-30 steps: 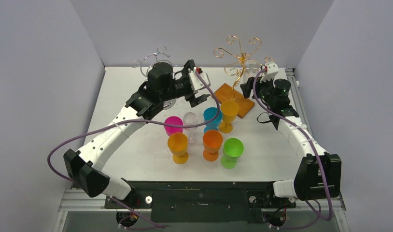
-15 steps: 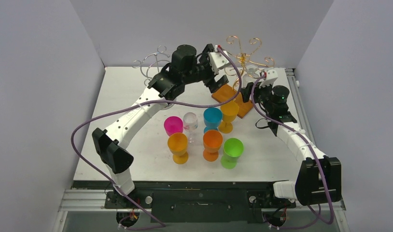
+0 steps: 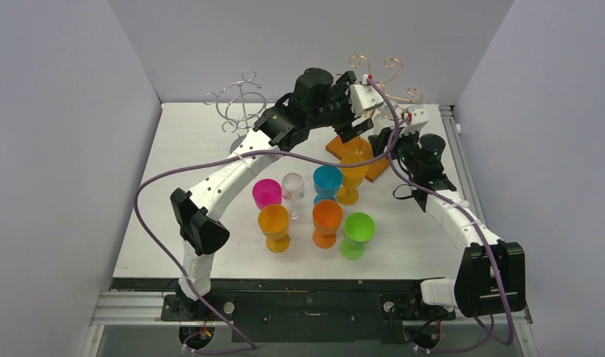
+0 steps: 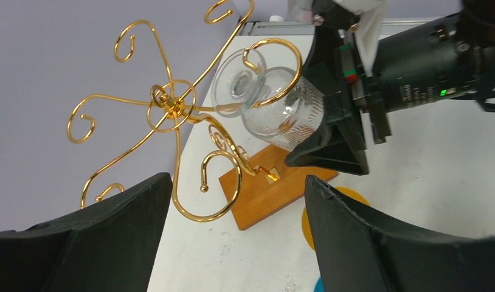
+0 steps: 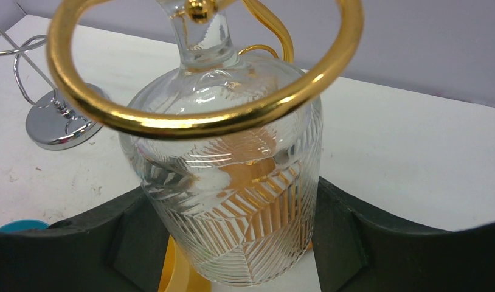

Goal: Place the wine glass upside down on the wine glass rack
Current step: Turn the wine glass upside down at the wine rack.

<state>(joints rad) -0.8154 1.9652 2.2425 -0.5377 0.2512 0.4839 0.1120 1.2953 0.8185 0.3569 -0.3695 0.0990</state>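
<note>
A clear ribbed wine glass (image 5: 227, 182) hangs upside down at the gold wire rack (image 3: 370, 74). Its stem passes through one gold ring (image 5: 202, 121) of the rack. My right gripper (image 5: 233, 243) is shut on the glass's bowl, one black finger on each side. The left wrist view shows the same glass (image 4: 281, 109) with its foot resting above the gold curl, and the right gripper's fingers (image 4: 330, 140) on the bowl. My left gripper (image 4: 236, 179) hovers open next to the rack (image 4: 172, 103), above its wooden base (image 4: 263, 194), with nothing between its fingers.
A silver wire rack (image 3: 240, 100) stands at the back left. Several cups stand mid-table: magenta (image 3: 267, 192), clear (image 3: 293, 186), blue (image 3: 327, 181), yellow (image 3: 352, 172), two orange (image 3: 273, 223) (image 3: 327, 218) and green (image 3: 358, 229). The left arm (image 3: 233, 163) arches across above them.
My left arm has swung right from the silver rack to the gold rack, its jaws staying open. The right gripper has kept the glass at the gold rack.
</note>
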